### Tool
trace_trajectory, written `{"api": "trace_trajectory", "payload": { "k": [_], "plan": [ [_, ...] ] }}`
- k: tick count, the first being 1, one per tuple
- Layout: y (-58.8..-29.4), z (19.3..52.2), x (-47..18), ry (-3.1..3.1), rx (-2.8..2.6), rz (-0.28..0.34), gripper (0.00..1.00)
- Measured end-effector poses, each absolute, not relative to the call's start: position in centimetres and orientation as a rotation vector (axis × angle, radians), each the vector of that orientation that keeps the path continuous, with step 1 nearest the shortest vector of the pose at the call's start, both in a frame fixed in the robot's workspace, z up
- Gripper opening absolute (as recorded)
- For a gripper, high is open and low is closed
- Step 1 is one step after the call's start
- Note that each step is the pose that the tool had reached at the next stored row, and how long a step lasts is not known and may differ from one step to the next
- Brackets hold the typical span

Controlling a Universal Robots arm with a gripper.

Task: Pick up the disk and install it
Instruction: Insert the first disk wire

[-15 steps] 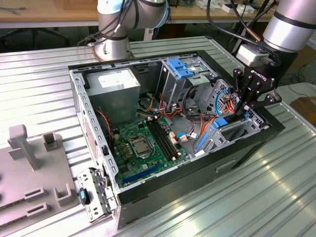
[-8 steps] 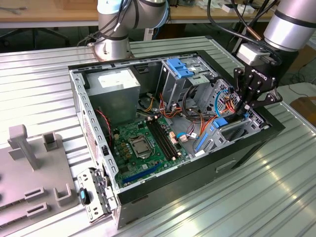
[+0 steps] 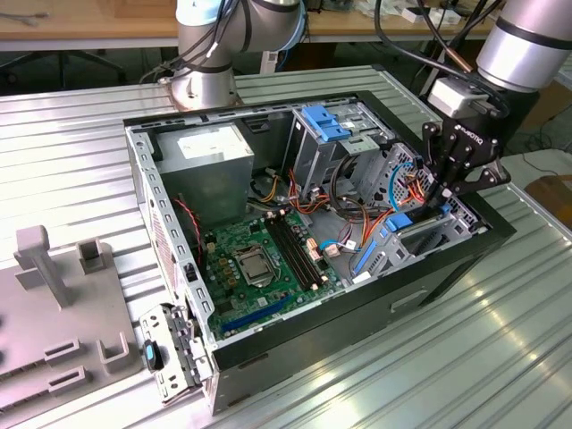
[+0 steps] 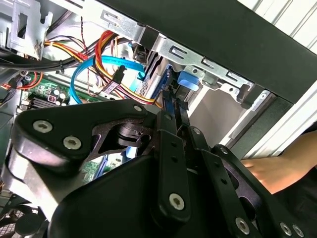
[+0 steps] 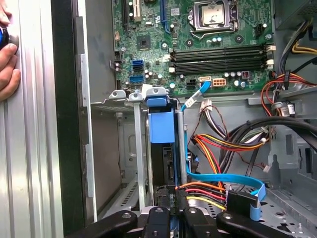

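Note:
The disk (image 5: 165, 158) stands on edge in a metal bay of the open computer case (image 3: 447, 268), its dark body framed by a blue plastic bracket (image 5: 161, 120). In the exterior view the disk (image 3: 407, 223) sits low at the case's right end, by the exterior view's right. My gripper (image 3: 444, 192) reaches down onto it from above. In both wrist views the black fingers (image 4: 171, 106) come together on the bracket's thin blue edge, and the gripper (image 5: 171, 218) is shut on the disk.
Orange, red and blue cables (image 5: 218, 188) run right beside the disk. The motherboard (image 3: 259, 259), a grey power-supply box (image 3: 214, 147) and a silver cage with a blue latch (image 3: 329, 125) fill the case. A person's hand (image 4: 270, 168) rests outside the case wall. A grey fixture (image 3: 54, 304) stands on the table.

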State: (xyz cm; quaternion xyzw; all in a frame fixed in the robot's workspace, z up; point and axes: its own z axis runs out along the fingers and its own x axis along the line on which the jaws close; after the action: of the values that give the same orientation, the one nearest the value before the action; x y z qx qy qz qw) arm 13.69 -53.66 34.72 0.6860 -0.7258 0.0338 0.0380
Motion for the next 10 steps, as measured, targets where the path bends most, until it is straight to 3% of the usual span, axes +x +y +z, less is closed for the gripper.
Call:
{"api": "trace_trajectory", "payload": {
  "k": [10],
  "plan": [
    [-53.66,34.6,13.68,-2.201,2.133,0.105,0.17]
  ]
}}
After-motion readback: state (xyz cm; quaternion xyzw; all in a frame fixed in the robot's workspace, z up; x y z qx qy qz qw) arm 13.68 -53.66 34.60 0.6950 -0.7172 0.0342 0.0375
